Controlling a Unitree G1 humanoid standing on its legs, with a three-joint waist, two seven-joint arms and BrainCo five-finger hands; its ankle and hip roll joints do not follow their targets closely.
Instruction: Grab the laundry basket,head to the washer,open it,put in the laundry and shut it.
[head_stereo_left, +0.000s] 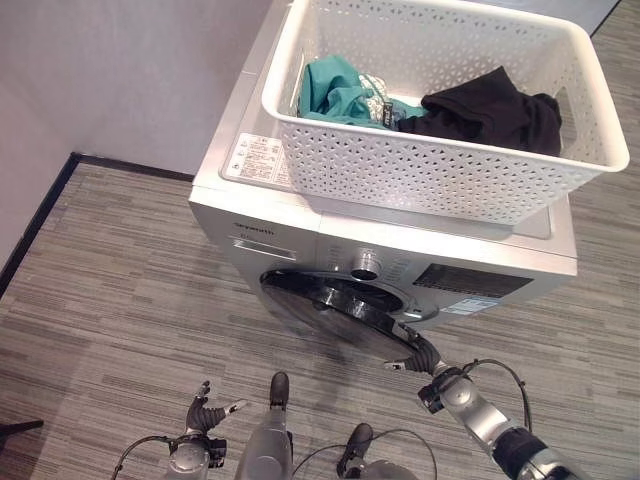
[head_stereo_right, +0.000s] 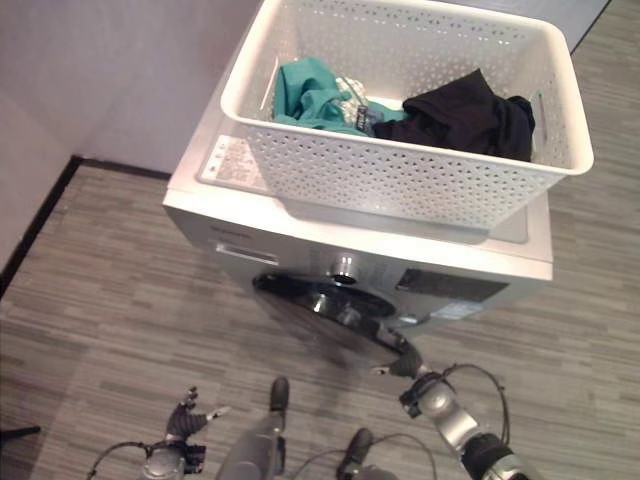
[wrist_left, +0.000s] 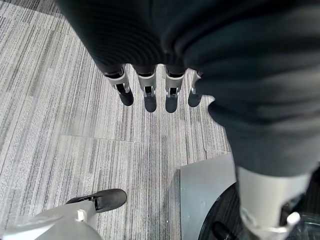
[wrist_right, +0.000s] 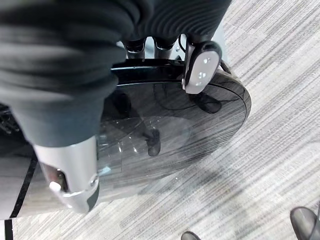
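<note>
One basket (head_stereo_left: 430, 170), two garments, right hand (head_stereo_left: 418, 352) on washer door (head_stereo_left: 335, 300).

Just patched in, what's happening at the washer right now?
The laundry basket sits on top of the washer, with a teal garment and a black garment inside it. The right hand is at the rim of the round door, fingers curled over its edge and thumb clear of the face, and the door looks partly swung out. The left hand hangs open over the floor, holding nothing.
</note>
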